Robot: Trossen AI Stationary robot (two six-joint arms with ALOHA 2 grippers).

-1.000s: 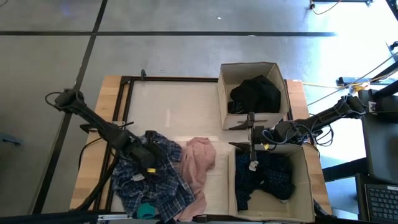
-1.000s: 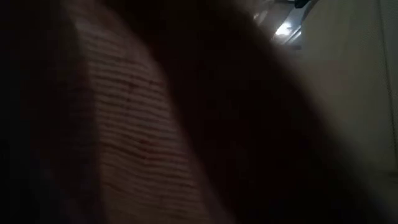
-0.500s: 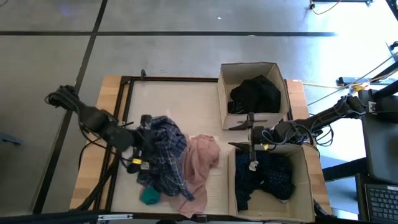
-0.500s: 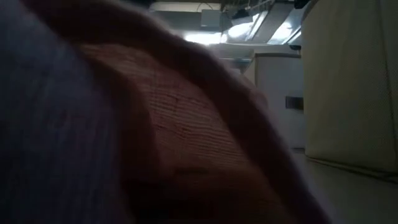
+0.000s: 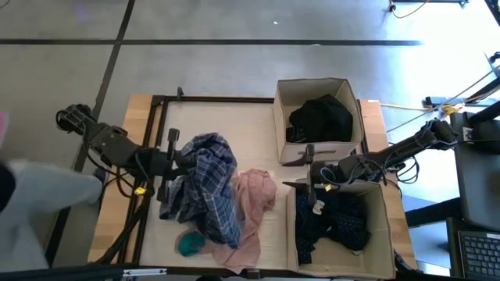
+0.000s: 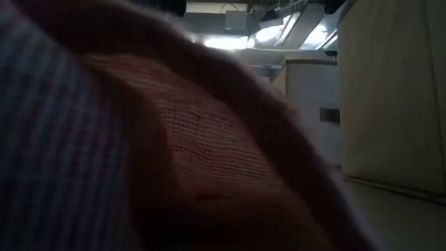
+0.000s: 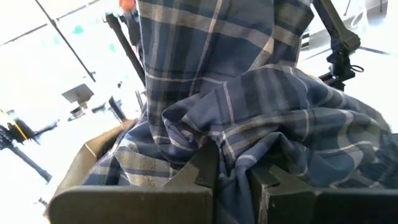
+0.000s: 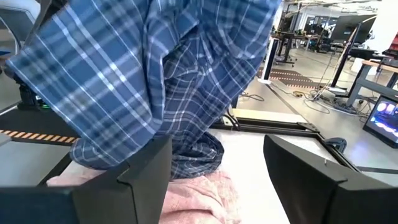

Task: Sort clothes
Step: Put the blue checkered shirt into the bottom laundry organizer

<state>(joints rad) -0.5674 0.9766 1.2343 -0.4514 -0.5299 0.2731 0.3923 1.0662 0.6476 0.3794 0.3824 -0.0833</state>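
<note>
High view: left tool clamped on plaid shirt, lifted at 9 o'clock; right tool agape, empty; next, carry to box.

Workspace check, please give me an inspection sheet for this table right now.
Surface: table, far part bare.
Job's things: plaid shirt lifted; pink garment and teal piece on table; black garment in far box; navy garment in near box.
Clutter: nothing seen.
Grippers: left gripper shut on plaid shirt; right gripper open, empty, between boxes.
Cables: on floor at right.
Surroundings: laptop right; blurred grey shape at left.
</note>
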